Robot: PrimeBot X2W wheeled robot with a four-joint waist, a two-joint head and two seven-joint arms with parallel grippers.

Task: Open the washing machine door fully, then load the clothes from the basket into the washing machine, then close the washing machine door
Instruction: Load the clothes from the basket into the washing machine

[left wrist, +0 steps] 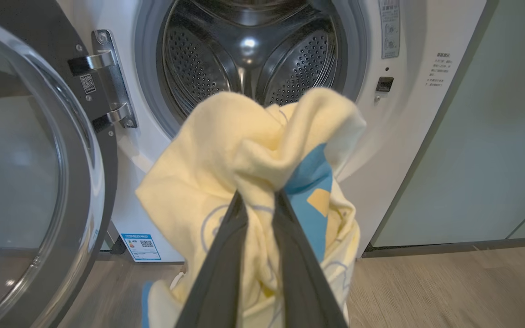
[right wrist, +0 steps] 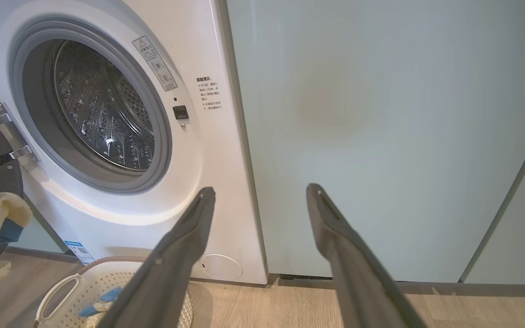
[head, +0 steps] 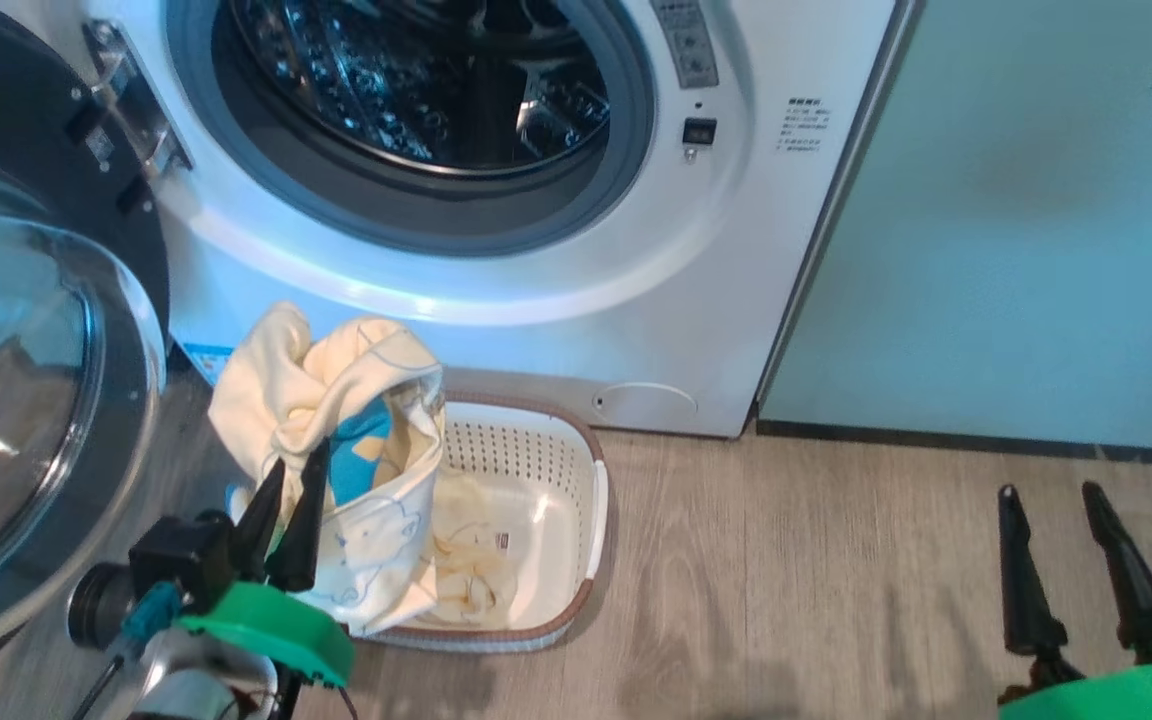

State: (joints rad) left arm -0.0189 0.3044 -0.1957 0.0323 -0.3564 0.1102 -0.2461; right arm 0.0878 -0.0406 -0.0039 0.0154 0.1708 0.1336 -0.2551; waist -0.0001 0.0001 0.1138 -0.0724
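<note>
1. Close by to the left of the left gripper (head: 298, 458), the washing machine door (head: 26, 400) stands swung wide open on its hinge. Its glass bowl bulges out into the room.
2. The left gripper has its two dark fingers pinched together on the clothes (head: 336, 400). A fold of pale yellow cloth is squeezed between the tips, with a bright blue piece just to their right. The bundle billows up above the fingertips and also hangs down below them.
3. Below that gripper and a little to its right, the basket (head: 591, 500) sits on the wooden floor (head: 786, 570), close in front of the machine. The hanging cloth drapes over the basket's left end, and more pale cloth lies on its bottom.
4. Ahead of the fingertips and higher up is the washing machine (head: 636, 300), with the mouth of its steel drum (head: 416, 90) open. The held bundle is in front of that opening and apart from it.
5. Low on the machine's front, a round service flap (head: 646, 400) sits just beyond the basket's far right corner.
6. Well to the right of the basket, the right gripper (head: 1049, 489) hangs above the floor. Its fingers are spread wide, with bare boards showing between them.
7. Straight ahead of the right gripper stands a pale green cabinet (head: 1016, 220), set against the machine's right side.
</note>
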